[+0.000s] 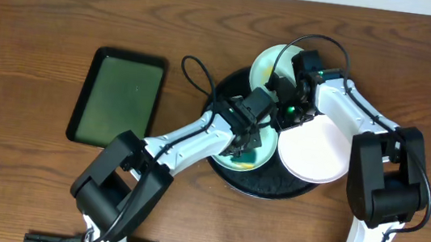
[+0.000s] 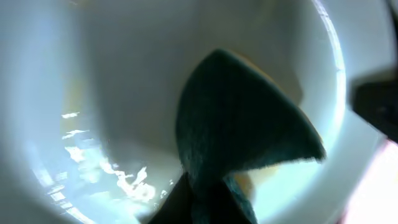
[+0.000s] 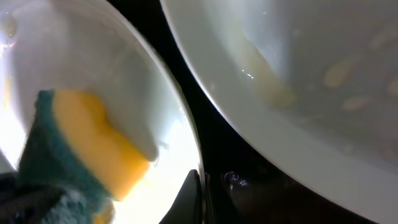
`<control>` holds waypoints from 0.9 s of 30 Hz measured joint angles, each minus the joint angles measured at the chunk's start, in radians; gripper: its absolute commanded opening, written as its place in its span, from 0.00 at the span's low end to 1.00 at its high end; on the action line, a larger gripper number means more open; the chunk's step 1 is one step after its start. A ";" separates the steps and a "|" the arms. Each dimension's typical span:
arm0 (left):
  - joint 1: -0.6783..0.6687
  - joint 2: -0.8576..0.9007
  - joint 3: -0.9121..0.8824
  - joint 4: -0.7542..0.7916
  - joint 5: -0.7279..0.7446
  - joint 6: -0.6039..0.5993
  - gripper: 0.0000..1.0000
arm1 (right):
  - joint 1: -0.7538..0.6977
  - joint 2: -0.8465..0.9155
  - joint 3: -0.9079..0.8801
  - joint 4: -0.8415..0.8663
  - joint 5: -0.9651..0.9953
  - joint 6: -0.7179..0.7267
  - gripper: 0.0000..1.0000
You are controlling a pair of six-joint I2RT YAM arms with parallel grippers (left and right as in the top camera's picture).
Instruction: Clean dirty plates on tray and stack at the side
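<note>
On the round black tray (image 1: 273, 186) lie a mint plate (image 1: 237, 161) at the left and a white plate (image 1: 316, 149) at the right. A second mint plate (image 1: 271, 65) rests over the tray's far rim. My left gripper (image 1: 247, 143) is shut on a green and yellow sponge (image 2: 242, 124), which presses into the left mint plate (image 2: 93, 93). My right gripper (image 3: 200, 194) is shut on that plate's rim (image 3: 186, 134), with the sponge (image 3: 93, 143) showing beyond. In the right wrist view a pale plate (image 3: 311, 81) with tan smears lies across the dark tray (image 3: 205, 106).
A rectangular green tray with a black rim (image 1: 118, 98) sits on the wooden table to the left. A black cable (image 1: 196, 74) loops above the left arm. Both arms cross over the round tray.
</note>
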 measured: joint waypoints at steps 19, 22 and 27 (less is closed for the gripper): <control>0.113 -0.287 -0.053 -0.171 -0.505 -0.013 0.07 | 0.001 0.000 0.014 -0.048 -0.058 0.007 0.01; 0.167 -0.378 -0.053 -0.171 -0.506 0.004 0.07 | 0.001 0.000 0.061 -0.102 -0.063 0.007 0.01; 0.332 -0.464 -0.053 -0.172 -0.434 0.082 0.08 | 0.004 -0.004 0.166 -0.164 -0.038 0.000 0.01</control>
